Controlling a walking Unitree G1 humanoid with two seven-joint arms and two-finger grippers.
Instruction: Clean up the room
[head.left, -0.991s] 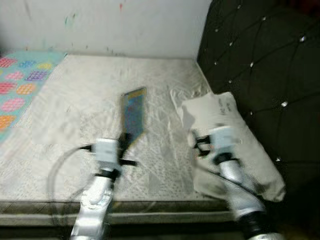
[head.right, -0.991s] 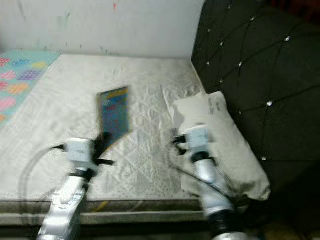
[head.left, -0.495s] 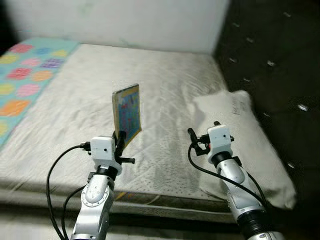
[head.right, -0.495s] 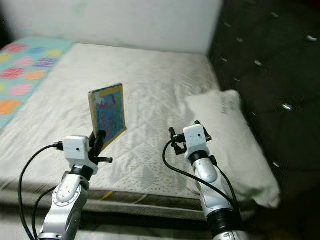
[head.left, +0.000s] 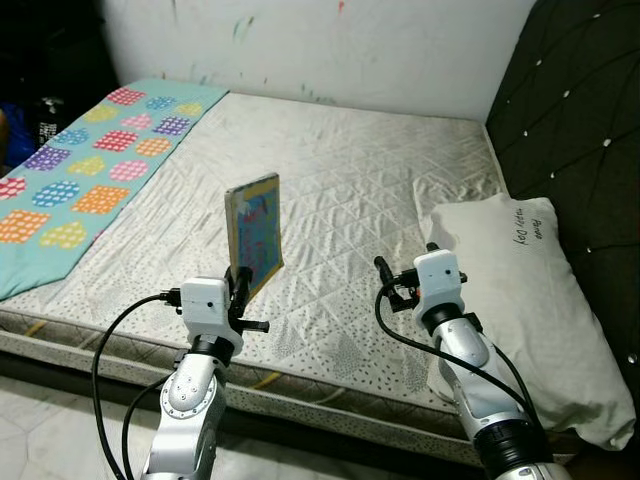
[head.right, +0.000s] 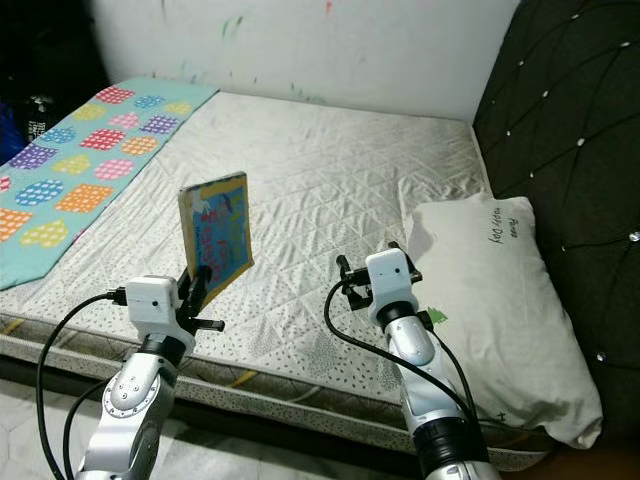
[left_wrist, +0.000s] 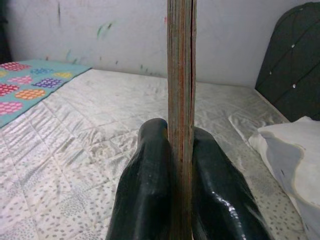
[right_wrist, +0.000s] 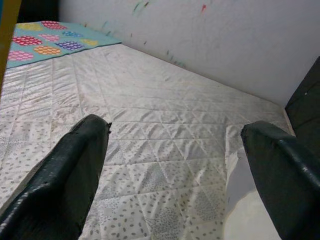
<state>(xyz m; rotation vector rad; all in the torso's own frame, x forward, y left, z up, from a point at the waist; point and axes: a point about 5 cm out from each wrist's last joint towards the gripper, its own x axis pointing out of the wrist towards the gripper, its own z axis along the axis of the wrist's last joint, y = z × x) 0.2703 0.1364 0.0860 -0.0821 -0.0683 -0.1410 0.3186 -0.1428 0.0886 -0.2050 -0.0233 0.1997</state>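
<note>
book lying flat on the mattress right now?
No, the book stands upright above the mattress, clamped between the left gripper fingers.

Bare quilted mattress (head.left: 360, 190) seen against a paint-flecked white wall (head.left: 330, 50). Dark tufted headboard (head.left: 580, 120) located at its right end, with a turquoise blanket with coloured patches (head.left: 90, 170) laid across its left end.

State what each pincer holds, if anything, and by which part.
The left pincer is shut on the colourful book, held upright by its lower edge, a finger on each cover. The right pincer is open and holds nothing.
</note>
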